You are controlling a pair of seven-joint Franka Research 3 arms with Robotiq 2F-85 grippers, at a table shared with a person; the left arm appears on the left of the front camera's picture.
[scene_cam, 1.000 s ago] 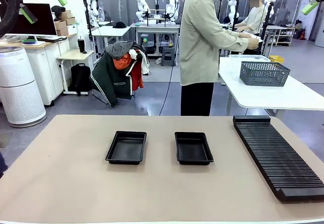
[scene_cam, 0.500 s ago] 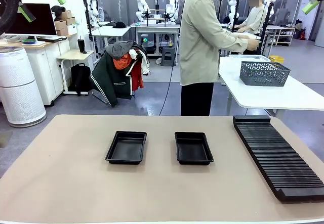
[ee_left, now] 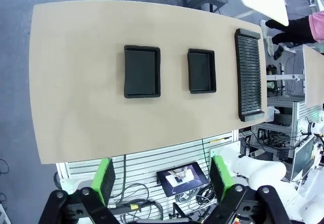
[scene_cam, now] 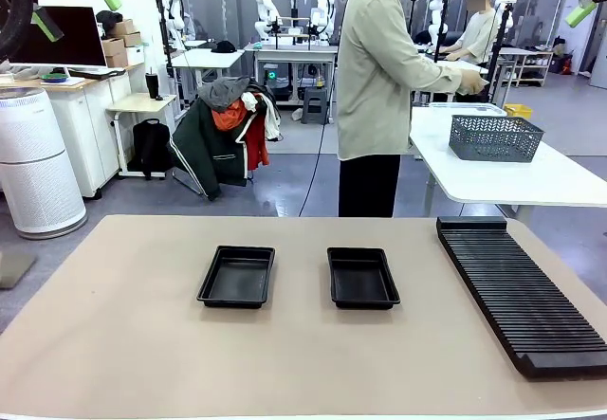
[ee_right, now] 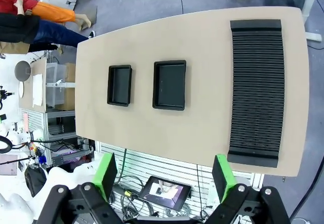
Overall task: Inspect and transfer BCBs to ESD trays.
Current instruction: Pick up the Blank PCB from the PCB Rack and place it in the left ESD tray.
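Table (scene_cam: 133,344): one, tan.
Trays (scene_cam: 236,276) (scene_cam: 362,278): two, black.
Rack (scene_cam: 522,292): one, ribbed.
My grippers: left gripper (ee_left: 162,177), right gripper (ee_right: 164,176), both wide open.
People (scene_cam: 379,79): several, one with hands maybe holding something.

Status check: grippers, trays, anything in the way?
Left gripper, right gripper open, high over table, holding nothing. Two trays empty, side by side. Ribbed rack to their right, apart.

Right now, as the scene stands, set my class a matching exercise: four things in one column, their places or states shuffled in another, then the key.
1. left ESD tray
2. slotted rack
3. mesh basket
4. left gripper

a. on the white side table
b. open, high above the work table
c. empty, mid-table
d. along the work table's right side

Pairs: 1-c, 2-d, 3-a, 4-b
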